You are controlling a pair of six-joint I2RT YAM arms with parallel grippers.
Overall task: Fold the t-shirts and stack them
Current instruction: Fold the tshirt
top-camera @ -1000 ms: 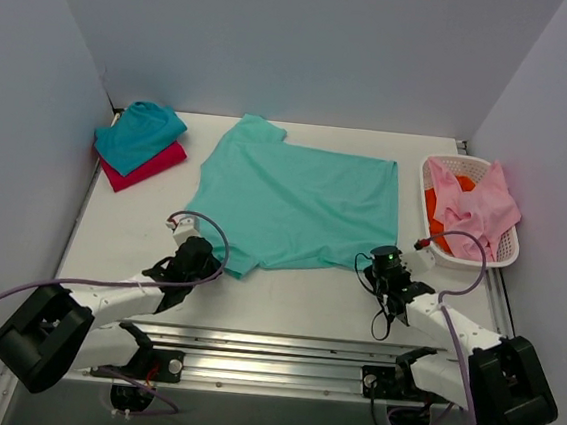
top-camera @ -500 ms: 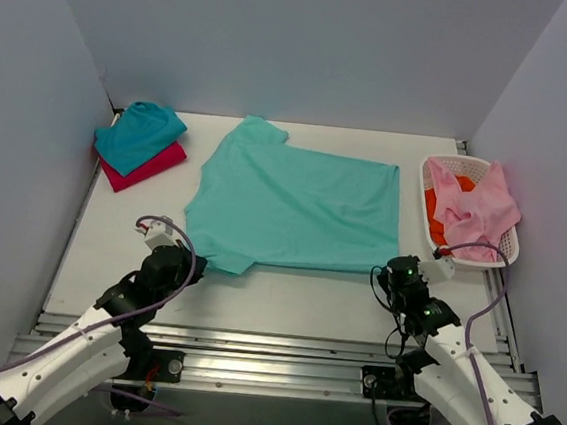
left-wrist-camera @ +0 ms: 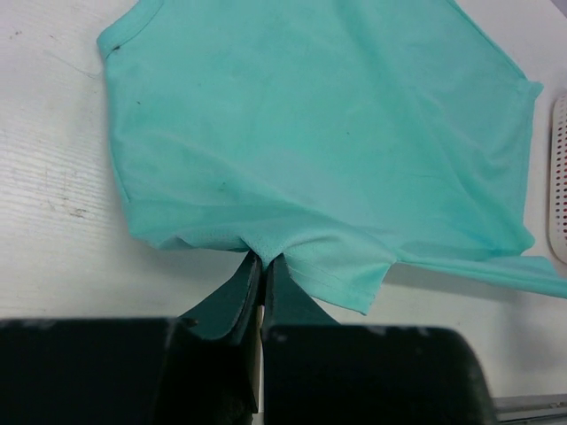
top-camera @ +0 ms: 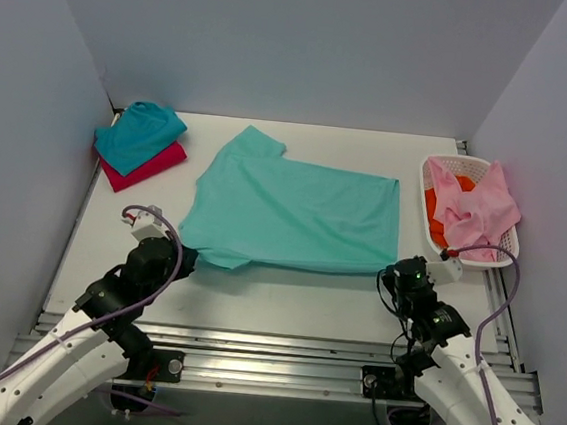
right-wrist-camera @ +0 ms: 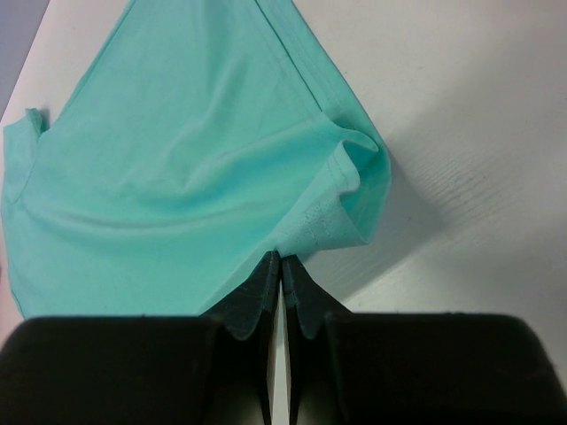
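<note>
We are holding the big mint-green shirt (top-camera: 293, 214) by its near edge with both arms. Our left gripper (left-wrist-camera: 262, 259) is pinching the cloth at the near left corner, next to the near short sleeve. Its jaws are sitting closed on a small bunch of fabric, with only the thin cloth between them. Our right gripper (right-wrist-camera: 281, 258) is doing the same at the near right corner, jaws pressed together on the hem, where the edge is curling over into a small fold. Between the two grips the shirt's near edge is stretched in the air above the white table, and the rest of the shirt is lying spread out behind it. It is lying mostly flat, with soft wrinkles running toward each pinched point. Its far sleeve is pointing toward the back wall.

We are seeing two more shirts in the far left corner of the table, well apart from the green one. A darker teal shirt (top-camera: 138, 133) is resting folded on top of a magenta-red shirt (top-camera: 157, 165), which is peeking out beneath it on the near side. At the right edge of the table a white lattice basket (top-camera: 505, 256) is sitting just beside the green shirt's right side. A pink cloth (top-camera: 480, 206) is draping over the basket's rim, and something orange (top-camera: 435, 202) is lying inside beneath it.
</note>
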